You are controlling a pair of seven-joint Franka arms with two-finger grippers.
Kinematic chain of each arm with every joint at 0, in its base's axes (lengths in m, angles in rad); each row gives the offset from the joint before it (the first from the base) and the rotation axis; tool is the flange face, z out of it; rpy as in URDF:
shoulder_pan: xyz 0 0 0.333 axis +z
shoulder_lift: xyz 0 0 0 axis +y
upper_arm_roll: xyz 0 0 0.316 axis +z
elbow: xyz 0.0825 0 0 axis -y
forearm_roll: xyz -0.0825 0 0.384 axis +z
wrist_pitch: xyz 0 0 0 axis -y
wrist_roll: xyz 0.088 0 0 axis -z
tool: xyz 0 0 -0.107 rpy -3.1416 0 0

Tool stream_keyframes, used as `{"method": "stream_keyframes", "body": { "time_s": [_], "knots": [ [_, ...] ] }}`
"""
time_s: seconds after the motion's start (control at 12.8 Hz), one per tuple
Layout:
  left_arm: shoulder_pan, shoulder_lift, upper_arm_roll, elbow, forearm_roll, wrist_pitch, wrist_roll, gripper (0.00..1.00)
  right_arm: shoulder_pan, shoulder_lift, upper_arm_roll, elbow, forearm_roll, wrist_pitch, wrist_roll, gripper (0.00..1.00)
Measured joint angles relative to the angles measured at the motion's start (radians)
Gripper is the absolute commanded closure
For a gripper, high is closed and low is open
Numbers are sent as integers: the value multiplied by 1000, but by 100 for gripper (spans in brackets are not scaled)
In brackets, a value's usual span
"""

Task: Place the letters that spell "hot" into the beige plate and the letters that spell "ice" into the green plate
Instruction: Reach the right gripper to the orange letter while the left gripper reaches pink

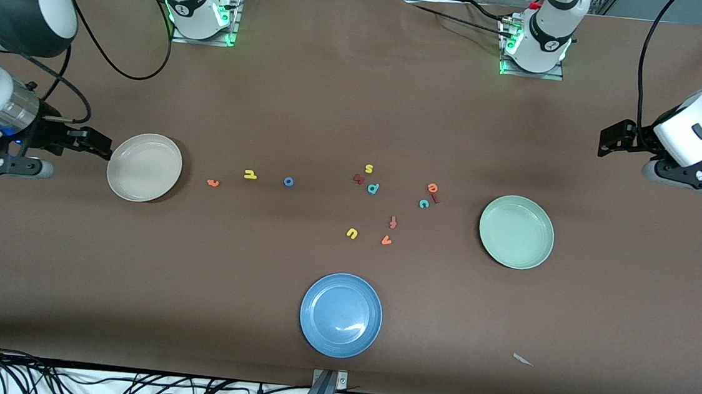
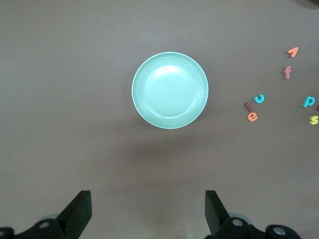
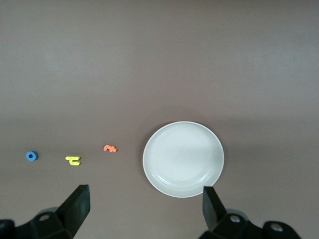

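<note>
Brown table (image 1: 334, 95) covers nearly whole front view, matte, even overhead light w/ soft shadows. White floor strip along near edge w/ black cables (image 1: 123, 386). Metal bracket (image 1: 326, 389) at near edge, mid. Small white scrap (image 1: 523, 359) on tabletop.

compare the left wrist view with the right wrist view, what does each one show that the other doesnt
Only the left wrist view: the green plate, with the teal c, dark red i and orange e beside it, and the open left claw.

Only the right wrist view: the beige plate, the orange t, yellow h, blue o, and the open right claw.

Both: the brown table, both plates empty.
</note>
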Motion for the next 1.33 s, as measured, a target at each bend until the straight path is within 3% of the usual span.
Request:
{"method": "stream_keyframes", "body": {
  "time_s": [0.31, 0.62, 0.86, 1.17, 1.25, 1.33],
  "knots": [
    [-28, 142, -20, -3, 0, 11, 0, 0, 93, 38, 8, -33, 0, 16, -1, 1],
    [-94, 284, -33, 47, 0, 20, -13, 0, 132, 136, 55, -85, 0, 124, -93, 0],
    [-171, 338, -36, 65, -2, 78, -195, 0, 134, 193, 84, -138, 0, 180, -204, 1],
    [-203, 429, -37, 67, -83, 197, -411, 0, 133, 213, 84, -325, 0, 386, -252, 1],
    [-211, 458, -38, 67, -92, 228, -450, 0, 133, 218, 84, -359, 0, 440, -260, 4],
    [-224, 490, -38, 66, -95, 259, -492, 1, 133, 227, 84, -385, 0, 487, -275, 13]
  ]
}}
